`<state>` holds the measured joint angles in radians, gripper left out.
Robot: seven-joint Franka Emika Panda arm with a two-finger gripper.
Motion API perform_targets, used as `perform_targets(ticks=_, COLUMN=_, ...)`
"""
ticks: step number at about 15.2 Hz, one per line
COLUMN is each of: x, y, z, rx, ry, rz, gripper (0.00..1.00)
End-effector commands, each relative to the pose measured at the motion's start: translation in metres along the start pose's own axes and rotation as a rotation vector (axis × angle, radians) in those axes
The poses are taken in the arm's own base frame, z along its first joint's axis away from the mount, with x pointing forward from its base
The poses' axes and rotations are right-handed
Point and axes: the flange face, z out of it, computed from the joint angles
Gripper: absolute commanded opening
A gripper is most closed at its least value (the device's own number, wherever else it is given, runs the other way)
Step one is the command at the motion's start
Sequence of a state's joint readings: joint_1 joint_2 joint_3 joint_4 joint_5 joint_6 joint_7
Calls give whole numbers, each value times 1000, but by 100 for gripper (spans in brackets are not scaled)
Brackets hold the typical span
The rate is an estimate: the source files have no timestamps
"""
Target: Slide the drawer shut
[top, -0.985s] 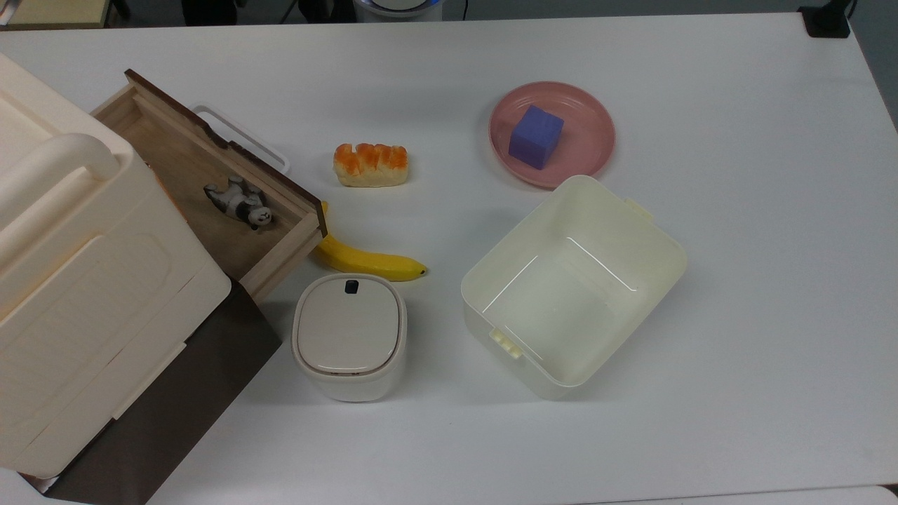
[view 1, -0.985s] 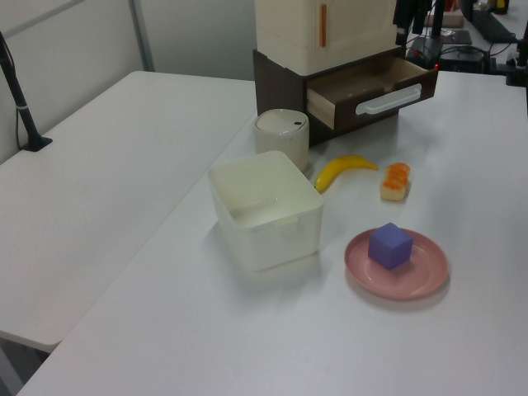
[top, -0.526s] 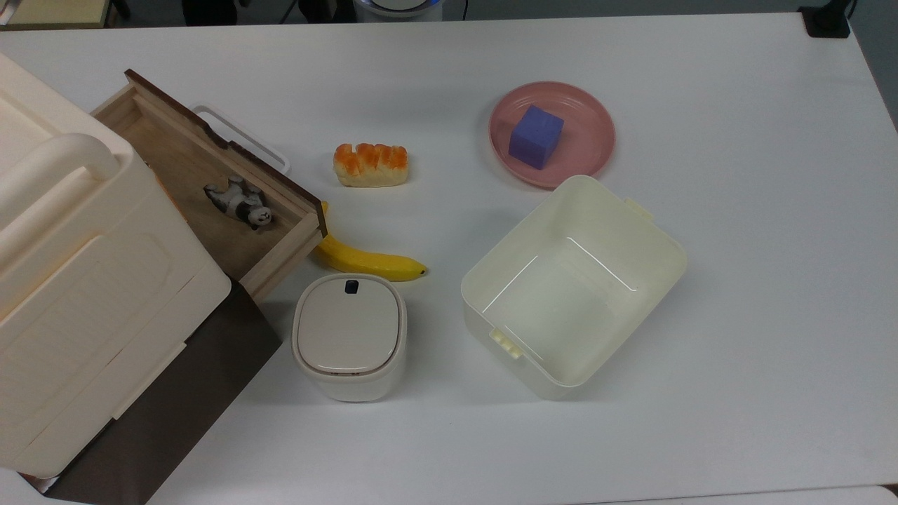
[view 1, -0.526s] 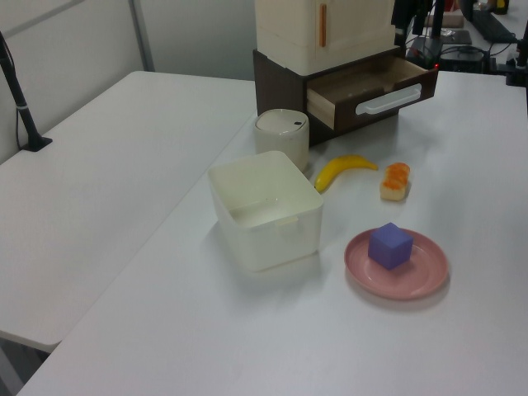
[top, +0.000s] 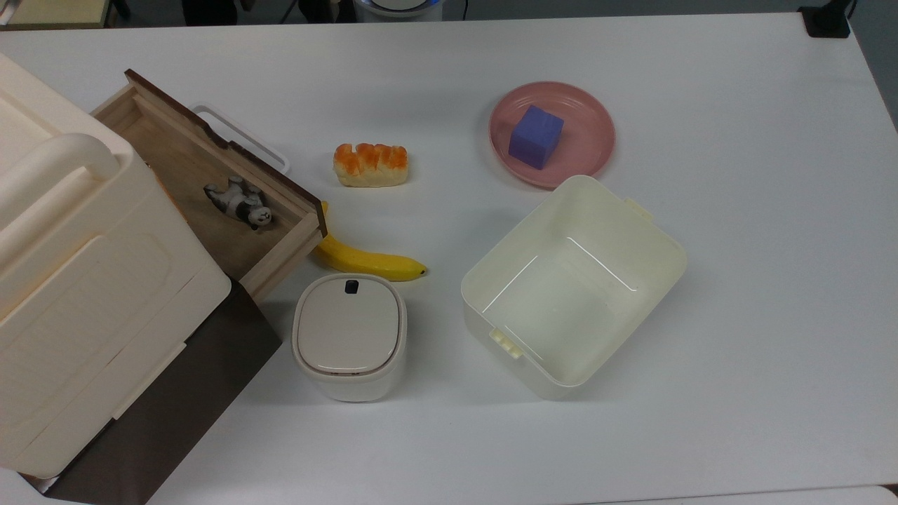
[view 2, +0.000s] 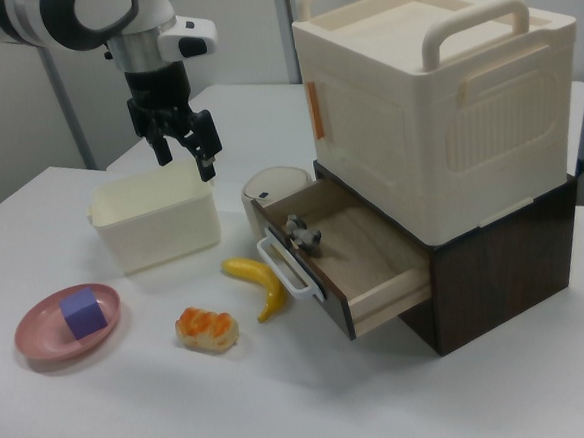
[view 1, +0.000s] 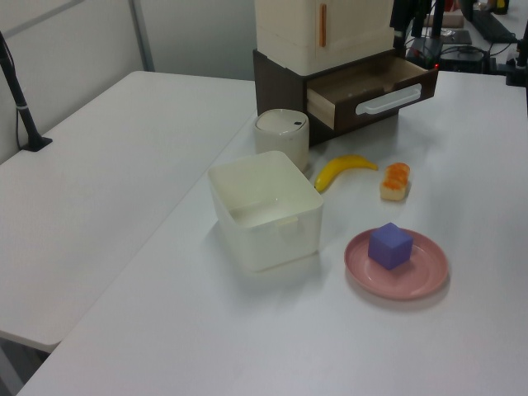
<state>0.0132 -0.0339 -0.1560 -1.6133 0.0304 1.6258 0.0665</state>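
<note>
The drawer (top: 184,163) is pulled out of the dark brown cabinet (view 2: 496,265). It is a shallow light-wood tray with a dark front panel and a white loop handle (top: 242,135). The drawer (view 2: 360,259) holds a small panda figurine (top: 239,200) lying on its floor. In the left view the drawer (view 1: 371,87) sticks out toward the left view's right. My gripper (view 2: 183,152) hangs in the air, well off to the right view's left of the drawer. It is open, with nothing between its fingers.
A cream lidded box (view 2: 433,89) sits on top of the cabinet. In front of the drawer lie a banana (top: 368,260) and a bread roll (top: 370,165). A small white lidded bin (top: 349,335) stands nearby, and a pink plate (top: 589,151) holds a purple cube (top: 535,136).
</note>
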Motion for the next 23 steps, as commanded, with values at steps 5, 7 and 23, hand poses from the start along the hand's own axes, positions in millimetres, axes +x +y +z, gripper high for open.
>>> perform_targets(ticks=5, x=0, y=-10, z=6, rx=-13, ry=-15, rz=-3, gripper=98)
perform_targets(ticks=7, x=-6, y=-8, z=13, rx=-25, ry=-68, rz=-10, gripper=49)
perform_targets(ticks=23, x=-17, y=26, z=161, rx=-87, ry=-128, rz=-13, gripper=0)
